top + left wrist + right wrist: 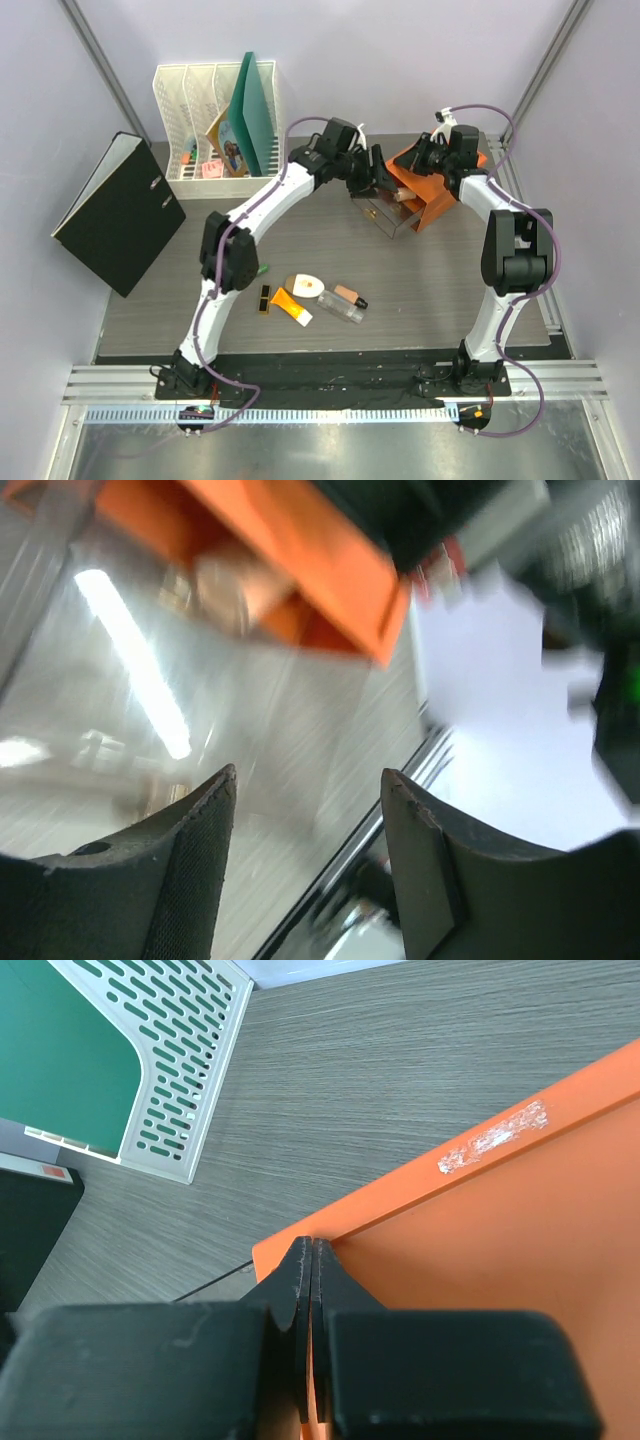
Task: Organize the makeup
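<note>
Seen from above, the orange drawer box [425, 190] sat tilted at about 1 o'clock on the worktop [420, 270], close to the far edge. Its clear drawer [385, 215] was pulled out toward 7 o'clock. The right fingers [310, 1260] were pressed together on the thin corner edge of the box, with a sliver of orange showing between them. The left fingers [375, 185] hung just over the open drawer, spread moderately wide with nothing between them. A peach-coloured item lay inside the drawer, too blurred to name. The rest of the makeup lay in a tight group near 6 o'clock, between the two arms and short of the near edge. The white oval compact [305, 285] touched the orange white-capped tube [292, 305]. A black-gold lipstick [264, 298] lay just beside them at 9 o'clock. The peach black-capped bottle [350, 296] and the clear bottle [340, 308] lay side by side at 3 o'clock. A small green tube [262, 268] sat by the left arm's elbow. A broad band of bare worktop separated this group from the drawer, and another ran out toward 3 o'clock up to the right arm. The black binder [120, 215] leaned over the 9 o'clock edge. The white file rack [200, 110], holding a green folder [255, 110], filled the 11 o'clock corner.
</note>
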Motion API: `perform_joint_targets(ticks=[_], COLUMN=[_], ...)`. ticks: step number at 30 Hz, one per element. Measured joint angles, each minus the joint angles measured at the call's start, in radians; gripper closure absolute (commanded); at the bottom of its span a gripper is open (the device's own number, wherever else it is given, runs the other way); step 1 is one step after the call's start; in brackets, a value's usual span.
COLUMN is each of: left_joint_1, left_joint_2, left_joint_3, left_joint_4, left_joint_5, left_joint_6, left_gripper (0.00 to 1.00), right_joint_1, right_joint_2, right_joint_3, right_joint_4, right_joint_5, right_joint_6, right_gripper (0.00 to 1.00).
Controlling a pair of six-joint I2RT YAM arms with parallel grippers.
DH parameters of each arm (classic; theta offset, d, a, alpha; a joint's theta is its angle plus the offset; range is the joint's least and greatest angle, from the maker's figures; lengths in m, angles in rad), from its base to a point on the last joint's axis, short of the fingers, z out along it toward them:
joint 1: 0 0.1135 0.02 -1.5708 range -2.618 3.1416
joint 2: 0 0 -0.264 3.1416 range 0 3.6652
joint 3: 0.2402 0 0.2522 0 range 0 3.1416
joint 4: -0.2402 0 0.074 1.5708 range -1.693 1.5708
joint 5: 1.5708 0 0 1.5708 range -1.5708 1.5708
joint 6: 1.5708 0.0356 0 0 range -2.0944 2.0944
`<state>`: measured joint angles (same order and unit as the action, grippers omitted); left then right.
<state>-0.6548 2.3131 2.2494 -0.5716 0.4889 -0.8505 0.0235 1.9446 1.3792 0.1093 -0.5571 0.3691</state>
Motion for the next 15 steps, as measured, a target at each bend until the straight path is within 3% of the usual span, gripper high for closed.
perform_joint_targets(ticks=[9, 10, 15], left_joint_1=[-0.003, -0.004, -0.048], left_joint_2=[-0.506, -0.537, -0.545], left_joint_3=[-0.444, -0.479, -0.596], left_joint_4=[-0.201, -0.227, -0.356], left_joint_5=[-0.091, -0.103, -0.185], left_joint_6=[0.483, 0.526, 0.694], left_gripper=[0.30, 0.25, 0.24], right_joint_1=[0.000, 0.000, 0.000], right_joint_2=[0.000, 0.000, 0.000], right_joint_3=[0.007, 0.007, 0.007], right_joint_4=[-0.009, -0.009, -0.011], right_joint_5=[-0.002, -0.002, -0.002], right_joint_6=[0.000, 0.000, 0.000], right_gripper=[0.99, 0.99, 0.99])
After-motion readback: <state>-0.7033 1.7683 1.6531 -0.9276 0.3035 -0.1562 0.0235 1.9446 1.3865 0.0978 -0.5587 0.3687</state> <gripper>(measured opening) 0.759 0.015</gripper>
